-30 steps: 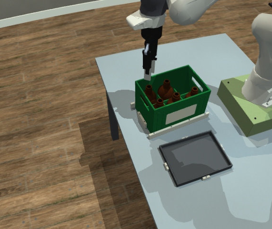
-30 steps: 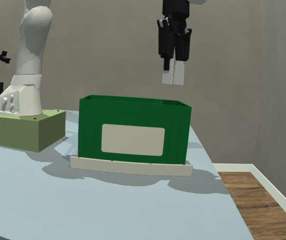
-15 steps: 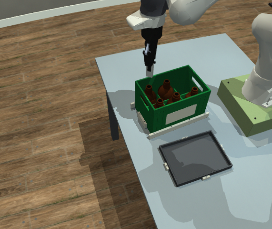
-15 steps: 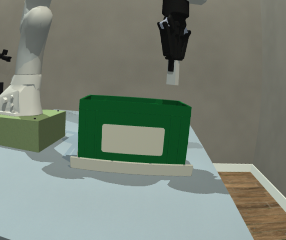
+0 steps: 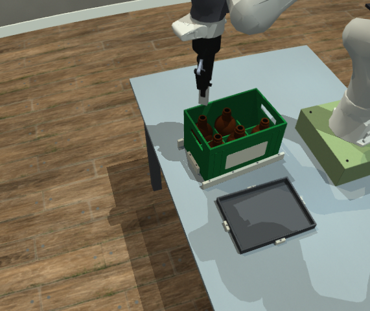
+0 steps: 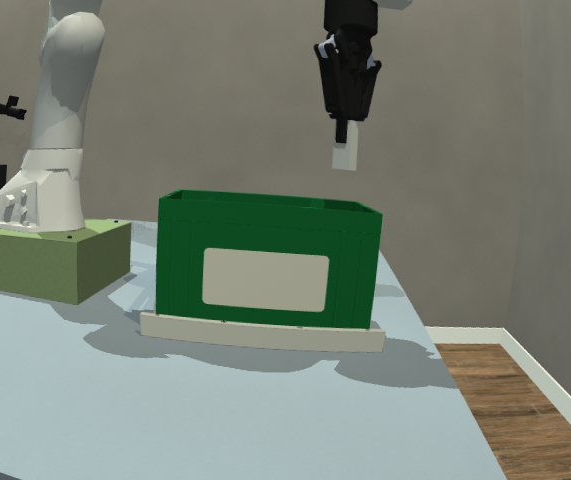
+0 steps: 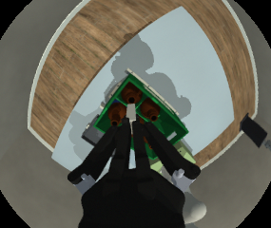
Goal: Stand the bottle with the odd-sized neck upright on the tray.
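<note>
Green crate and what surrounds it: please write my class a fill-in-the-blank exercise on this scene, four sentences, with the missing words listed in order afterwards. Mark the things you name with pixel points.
1. The crate (image 5: 247,155) (image 6: 267,235) (image 7: 165,108) holds ____ brown bottles.
2. The gripper (image 5: 203,103) (image 6: 344,166) (image 7: 131,109) is above the crate, with its fingers ____.
3. The tray (image 5: 271,207) beside the crate holds ____ bottles.
4. The robot's base stands on a block (image 5: 315,147) (image 6: 21,263) coloured ____.

Missing words: five; closed; no; green.

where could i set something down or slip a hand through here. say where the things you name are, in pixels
The gray tray (image 5: 271,214) is bare inside its rim, as is the table (image 5: 339,261) (image 6: 171,413) on its far side from the crate (image 5: 245,152) (image 6: 267,235) (image 7: 127,82). Crowded: inside the crate, among the bottles.
</note>
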Available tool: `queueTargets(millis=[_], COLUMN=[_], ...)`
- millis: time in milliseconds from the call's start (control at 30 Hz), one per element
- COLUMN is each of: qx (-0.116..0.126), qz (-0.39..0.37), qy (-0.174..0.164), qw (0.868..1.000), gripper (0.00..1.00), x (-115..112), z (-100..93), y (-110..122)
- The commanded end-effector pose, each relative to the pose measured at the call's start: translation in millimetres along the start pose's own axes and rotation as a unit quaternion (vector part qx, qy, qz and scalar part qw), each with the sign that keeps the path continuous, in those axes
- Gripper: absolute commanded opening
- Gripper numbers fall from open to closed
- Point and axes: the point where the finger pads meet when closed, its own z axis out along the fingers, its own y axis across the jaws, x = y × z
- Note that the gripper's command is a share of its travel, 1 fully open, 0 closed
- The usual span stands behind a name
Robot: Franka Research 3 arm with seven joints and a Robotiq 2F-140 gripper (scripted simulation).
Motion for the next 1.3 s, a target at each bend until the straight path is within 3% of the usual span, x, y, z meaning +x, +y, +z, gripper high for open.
queueTargets(millis=[0, 100, 300, 467, 500, 1267], qx=[-0.001, -0.001, -0.001, -0.001, -0.001, -0.001], qz=[0.001, 0.002, 0.001, 0.001, 0.001, 0.001], qy=[0.0, 0.0, 0.0, 0.001, 0.001, 0.001], qw=[1.0, 1.0, 1.0, 1.0, 1.0, 1.0], gripper=[0.1, 0.1, 0.1, 0.1, 0.44, 0.44], x=[-0.4, -5.5, -63.3, -68.5, -68.5, -68.5], z=[-0.9, -0.6, -0.3, -0.5, -0.5, -0.5], y=[-1.0, -6.1, -57.3, -61.4, -61.4, -61.4])
